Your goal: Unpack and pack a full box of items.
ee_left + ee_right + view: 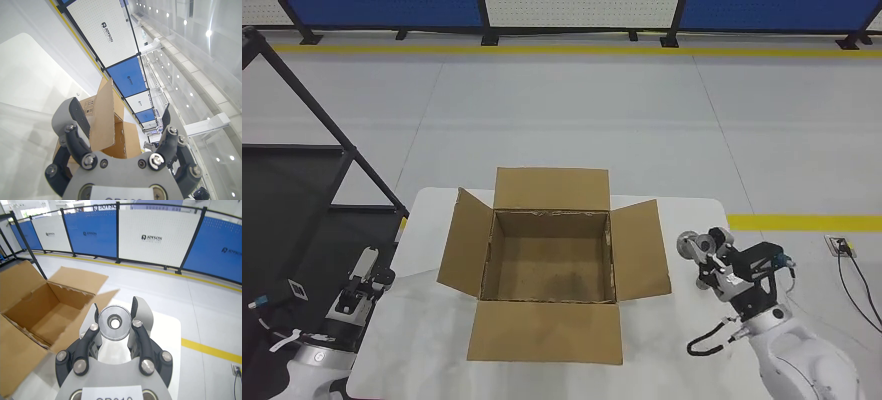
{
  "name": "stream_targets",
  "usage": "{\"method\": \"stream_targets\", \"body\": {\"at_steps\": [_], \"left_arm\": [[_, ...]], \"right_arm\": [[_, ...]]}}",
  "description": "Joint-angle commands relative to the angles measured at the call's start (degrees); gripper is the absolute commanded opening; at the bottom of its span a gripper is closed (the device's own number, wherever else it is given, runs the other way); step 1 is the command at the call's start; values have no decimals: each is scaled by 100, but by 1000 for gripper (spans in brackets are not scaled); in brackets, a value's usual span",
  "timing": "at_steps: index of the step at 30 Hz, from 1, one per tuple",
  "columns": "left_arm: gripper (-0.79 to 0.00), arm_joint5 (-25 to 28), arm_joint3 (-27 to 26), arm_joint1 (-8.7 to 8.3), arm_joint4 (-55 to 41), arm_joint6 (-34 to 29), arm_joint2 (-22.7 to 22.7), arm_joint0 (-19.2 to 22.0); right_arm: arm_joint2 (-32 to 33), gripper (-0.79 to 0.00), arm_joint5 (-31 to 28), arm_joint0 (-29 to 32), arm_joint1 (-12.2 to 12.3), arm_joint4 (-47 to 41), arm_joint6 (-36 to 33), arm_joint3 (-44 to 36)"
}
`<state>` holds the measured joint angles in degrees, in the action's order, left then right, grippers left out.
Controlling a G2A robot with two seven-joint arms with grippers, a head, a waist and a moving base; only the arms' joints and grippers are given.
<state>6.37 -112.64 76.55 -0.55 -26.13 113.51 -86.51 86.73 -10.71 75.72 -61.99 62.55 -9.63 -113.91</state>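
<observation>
Cardboard box (547, 265) stands open in the middle of the white counter (427, 325), all four flaps folded outward and its brown floor in plain sight. My right jaws are clenched on a short metal cylinder (105, 321) with a hole through its middle, held over the counter's right side, near the box's right flap. My left jaws are released, spread wide, by the counter's left edge and apart from the box.
</observation>
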Motion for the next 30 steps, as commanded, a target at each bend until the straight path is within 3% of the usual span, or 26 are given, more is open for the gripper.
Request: {"method": "stream_targets", "body": {"at_steps": [1, 8, 17, 23, 30], "left_arm": [[0, 0, 0, 0, 0, 0, 0, 0], [0, 0, 0, 0, 0, 0, 0, 0], [0, 0, 0, 0, 0, 0, 0, 0], [0, 0, 0, 0, 0, 0, 0, 0], [0, 0, 0, 0, 0, 0, 0, 0]], "right_arm": [[-444, -785, 20, -437, -33, 131, -395, -130], [-2599, -785, 215, -2323, -358, 640, -1517, 676], [-5103, -785, 841, -4491, -1331, 486, -1979, 3141], [-6104, -785, 1218, -5374, -2172, 249, -2062, 4956], [-6599, -785, 1328, -5868, -3033, 2, -1974, 6751]]}}
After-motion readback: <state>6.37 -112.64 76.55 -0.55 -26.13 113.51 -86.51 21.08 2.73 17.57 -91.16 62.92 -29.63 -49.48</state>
